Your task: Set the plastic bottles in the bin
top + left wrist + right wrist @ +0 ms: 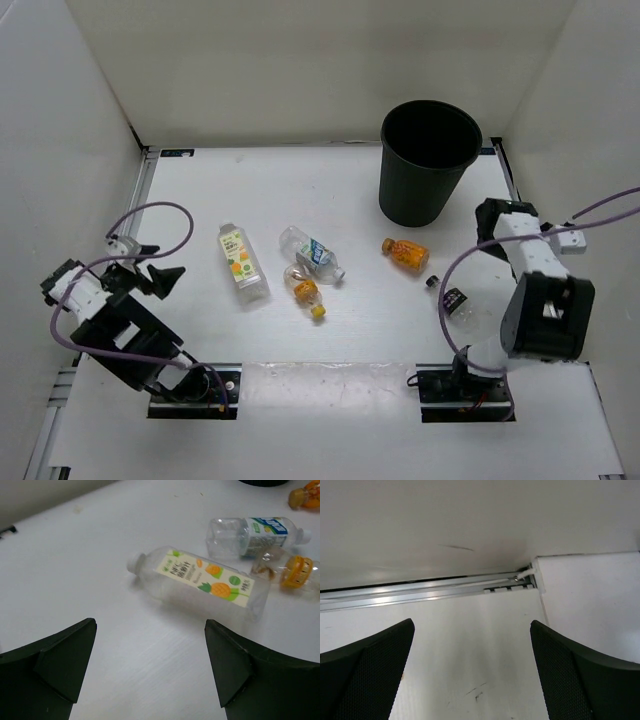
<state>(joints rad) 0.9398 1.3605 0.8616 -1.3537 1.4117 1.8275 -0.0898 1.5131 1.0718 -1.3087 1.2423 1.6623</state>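
Observation:
The black bin (430, 160) stands at the back right. Five bottles lie on the table: white-green-orange label (241, 262), blue-white label (312, 254), small clear one with yellow cap (305, 291), small orange one (405, 254), small clear one with black label. My left gripper (160, 266) is open and empty, left of the bottles. In the left wrist view my left gripper (150, 626) faces the labelled bottle (200, 582), with the blue-label bottle (250, 535), yellow-cap bottle (292, 570) and orange bottle (305, 497) beyond. My right gripper (488, 216) is open and empty, just right of the bin; in its own view it (471, 626) is over bare table.
White walls enclose the table on three sides. A small clear bottle with a dark cap and label lies near the right arm. An aluminium rail (420, 592) runs along the table's edge ahead of the right gripper.

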